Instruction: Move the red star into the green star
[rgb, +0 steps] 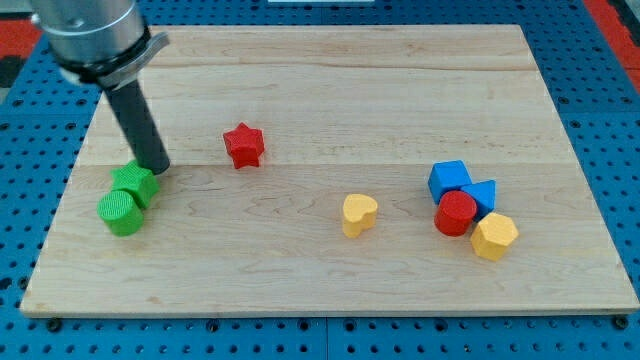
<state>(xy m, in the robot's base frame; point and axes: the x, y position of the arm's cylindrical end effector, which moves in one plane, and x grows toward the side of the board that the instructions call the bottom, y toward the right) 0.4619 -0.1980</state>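
1. This arm has no pincer, so there is nothing to be wide, narrow or holding anything. It ends in a dark rod, and my tip (160, 168) is the rod's low end.
2. In the camera view, my tip is down on the desk (330, 270) near the view's left side. It sits right at the upper right edge of the green star (134, 184). I cannot tell for sure if it touches it.
3. A green cylinder (120, 212) sits just below the green star, toward the view's left. The two green blocks touch.
4. The red star (243, 145) stands alone, to the view's right of my tip and a little higher up. It is apart from the green star, with bare wood between them.
5. A yellow heart (359, 214) stands by itself near the middle of the desk, lower down than the red star.
6. On the view's right is a tight group of four blocks. A blue cube (449, 179) is on top, and a second blue block (482, 194) is beside it. A red cylinder (456, 213) sits in front of them. A yellow hexagon block (493, 236) is at the group's lower right.
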